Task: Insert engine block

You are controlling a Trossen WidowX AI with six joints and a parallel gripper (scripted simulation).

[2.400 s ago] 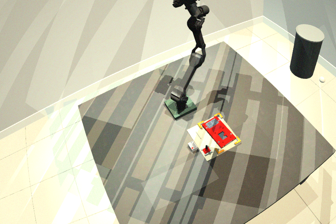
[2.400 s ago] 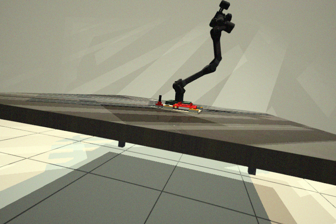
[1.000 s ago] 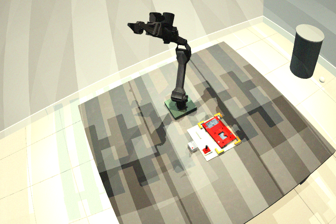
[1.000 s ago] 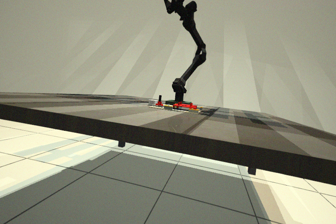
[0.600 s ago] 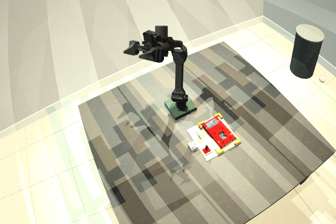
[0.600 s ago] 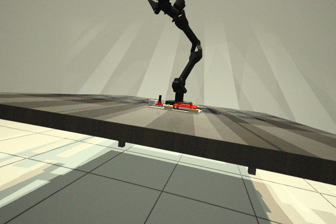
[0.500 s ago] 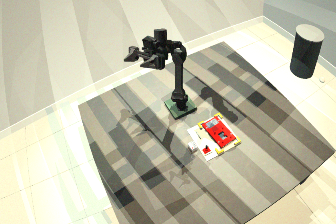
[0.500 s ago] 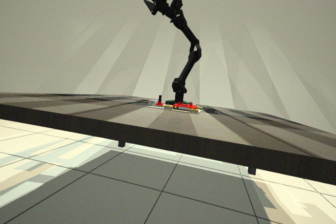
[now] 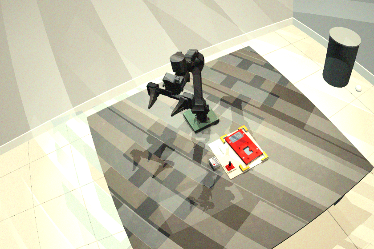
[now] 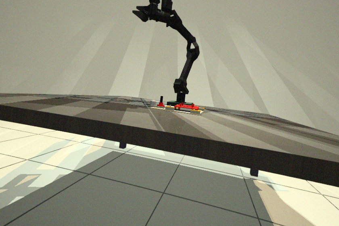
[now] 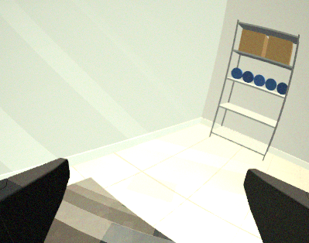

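The red car body (image 9: pixel 241 141) (image 10: pixel 187 107) lies flat on a pale board (image 9: pixel 233 174). Its opening (image 9: pixel 248 150) shows grey, with no block seen in it. A small red piece with an upright black post, which looks like the engine block (image 9: pixel 229 167) (image 10: pixel 160 105), stands on the board's front corner beside the body. Its slot side and the rib are too small to tell. My gripper (image 9: pixel 160 111) (image 10: pixel 134 9) (image 11: pixel 159 175) is open and empty, high in the air and well away from the board. No task object shows in the wrist view.
Yellow corner brackets (image 9: pixel 223 138) (image 9: pixel 264 156) stand around the car body. A small grey-white box (image 9: pixel 214 162) (image 10: pixel 153 103) is at the board's edge near the red piece. The arm's green base (image 9: pixel 194 124) is behind the board. The wrist view shows a shelf rack (image 11: pixel 248 110) far off.
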